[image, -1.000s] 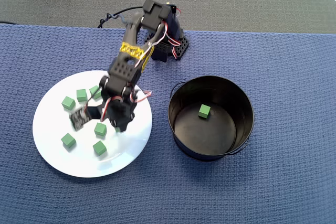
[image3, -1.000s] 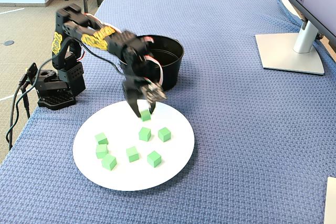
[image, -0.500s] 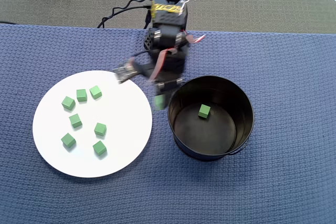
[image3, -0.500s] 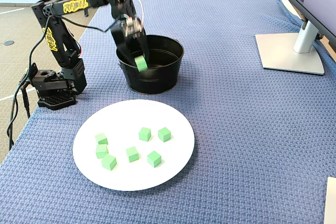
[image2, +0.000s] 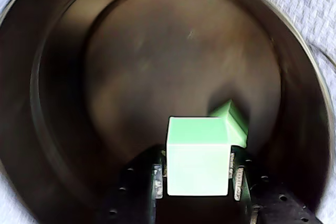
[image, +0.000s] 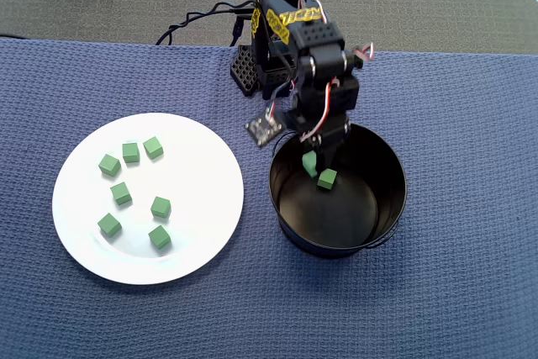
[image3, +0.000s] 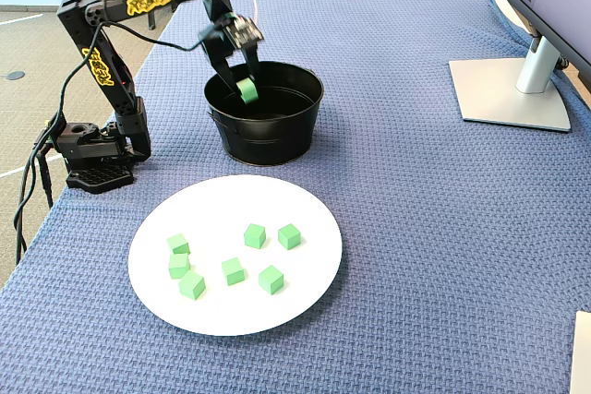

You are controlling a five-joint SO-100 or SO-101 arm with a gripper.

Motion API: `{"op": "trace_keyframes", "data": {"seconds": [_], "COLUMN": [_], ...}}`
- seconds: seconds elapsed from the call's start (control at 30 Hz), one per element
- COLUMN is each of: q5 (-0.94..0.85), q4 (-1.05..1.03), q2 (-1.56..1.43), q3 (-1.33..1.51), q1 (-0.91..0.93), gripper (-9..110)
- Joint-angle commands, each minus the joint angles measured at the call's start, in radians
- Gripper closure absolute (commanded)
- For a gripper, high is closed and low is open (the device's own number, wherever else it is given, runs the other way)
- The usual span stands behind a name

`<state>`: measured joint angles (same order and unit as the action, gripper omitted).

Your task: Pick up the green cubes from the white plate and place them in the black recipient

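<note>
I'm reading this off all three feeds, working down from big to small.

White plate (image: pixel 76 157) sits on the blue cloth (image: pixel 471 292), left of the pot in the overhead view, near but apart from it. Seven green cubes (image: pixel 122 193) are loose on the plate, none touching the rim.

Black recipient (image: pixel 391 208) is under the arm (image: pixel 290 31). Gripper (image2: pixel 198 190) is over the pot's mouth, roughly at rim height, and is clenched on a held cube (image2: pixel 197 156); the wrist view shows a finger pressed against each side of it. A dropped cube (image: pixel 327 179) already lies on the pot floor, just beside and behind the held one in the wrist view.

Risks as I judge them:
- Release height. If I open from up here, the cube falls onto bare metal and could bounce; tall walls probably contain it, so low risk.
- Landing on the dropped cube. The held cube hangs almost over it; it may glance off and roll. Harmless for the task.
- Wall contact. The gripper is near the arm-side wall in the overhead view. A careless retract could clip the rim and shove the pot toward the plate. I can't tell the clearance; the wrist feed is blurred at the edges.
- Wire handle (image: pixel 382 244) lies low outside the rim, likely out of the way.
</note>
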<state>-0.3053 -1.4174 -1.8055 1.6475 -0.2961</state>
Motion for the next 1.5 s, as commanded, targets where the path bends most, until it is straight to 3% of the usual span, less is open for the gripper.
{"op": "trace_keyframes", "data": {"seconds": [0.0,0.1,0.33,0.5,0.57,0.7,0.9,1.27,1.33,1.47], "q5": [-0.037,-0.034,-0.011,-0.15,-0.285,-0.42,-0.23,0.153,0.15,0.14], "q4": [0.063,0.084,-0.04,-0.158,-0.176,-0.04,0.129,0.106,0.112,0.164], "q2": [0.014,0.003,0.009,0.141,0.212,0.293,0.393,0.457,0.469,0.511], "q3": [0.034,0.044,-0.276,-0.54,-0.591,-0.532,-0.474,-0.408,-0.394,-0.379], "q1": [0.012,0.029,0.202,0.42,0.505,0.678,0.857,0.965,0.968,0.973], "gripper": [78,66,78,83,83,82,83,83,77,76]}}
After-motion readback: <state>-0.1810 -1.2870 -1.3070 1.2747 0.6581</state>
